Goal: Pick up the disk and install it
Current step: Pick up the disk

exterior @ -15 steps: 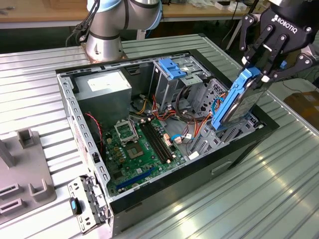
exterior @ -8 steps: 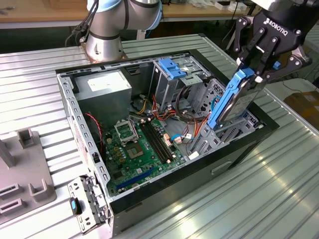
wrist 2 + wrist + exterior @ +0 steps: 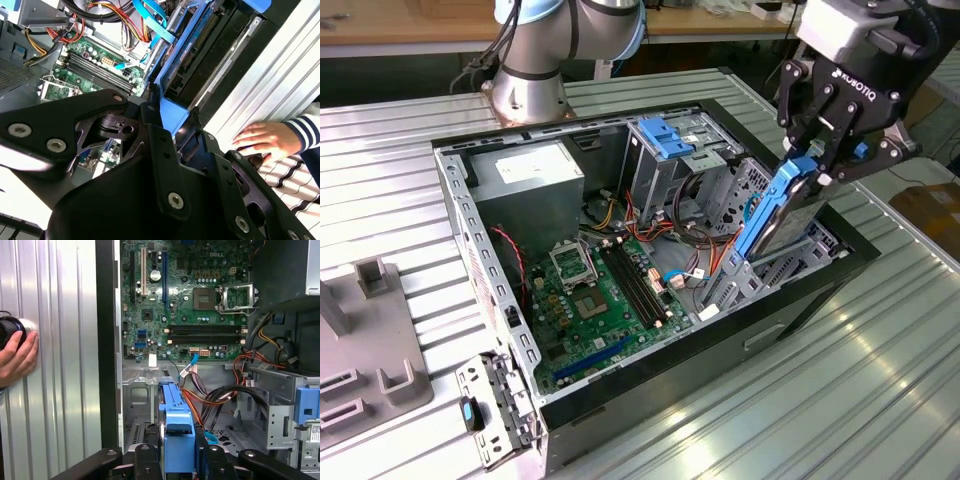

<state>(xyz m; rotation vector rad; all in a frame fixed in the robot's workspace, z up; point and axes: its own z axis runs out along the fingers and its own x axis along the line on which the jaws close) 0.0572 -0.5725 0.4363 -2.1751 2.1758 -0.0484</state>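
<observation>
The disk (image 3: pixel 775 215) is a flat drive with blue plastic rails. It hangs edge-on and tilted over the drive bay (image 3: pixel 790 265) at the open computer case's side, on the exterior view's right. My gripper (image 3: pixel 810 165) is shut on its upper end, one finger on each side of the blue rail. In the first wrist view the disk's blue rail (image 3: pixel 176 425) runs straight out from between the gripper (image 3: pixel 176 462) fingers toward the metal bay floor. The second wrist view shows the disk (image 3: pixel 200 55) with its dark connector edge down inside the case.
The open case (image 3: pixel 480 250) holds a green motherboard (image 3: pixel 595 290), a grey power supply (image 3: pixel 525 180), loose cables (image 3: pixel 215 395) and a drive cage with a blue latch piece (image 3: pixel 665 135). A person's hand (image 3: pixel 265 140) rests on the ribbed table beside the case. A grey fixture (image 3: pixel 365 340) sits on the exterior view's left.
</observation>
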